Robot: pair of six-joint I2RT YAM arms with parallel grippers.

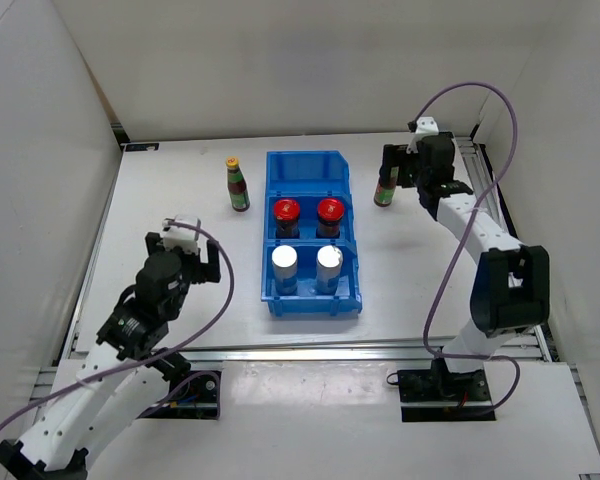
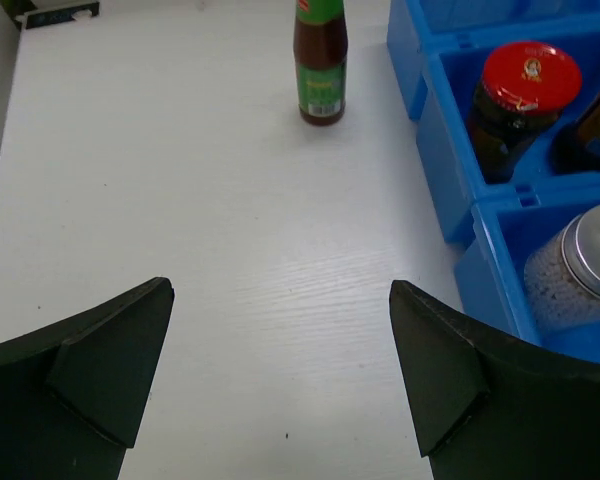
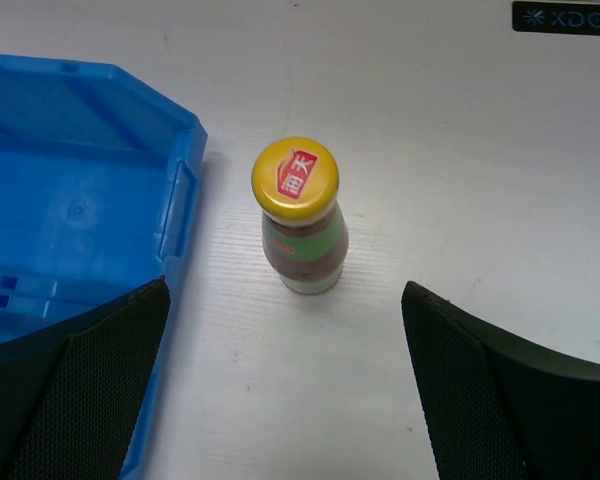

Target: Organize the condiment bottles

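A blue bin (image 1: 313,300) in mid-table holds two dark jars with red lids (image 1: 286,212) (image 1: 330,211) in its middle section. Two white bottles with silver caps (image 1: 284,262) (image 1: 329,258) fill the near section. One slim yellow-capped bottle (image 1: 238,185) stands upright left of the bin. My left gripper (image 1: 185,245) is open well short of it, with bare table between the fingers (image 2: 280,290). The other yellow-capped bottle (image 3: 300,215) stands right of the bin, just ahead of my open right gripper (image 3: 285,325), which touches nothing.
The bin's far section (image 1: 305,170) holds nothing. Its blue wall (image 3: 175,215) runs close to the left of the right-hand bottle. White walls enclose the table on the left, back and right. A purple cable (image 1: 480,100) arcs over the right arm.
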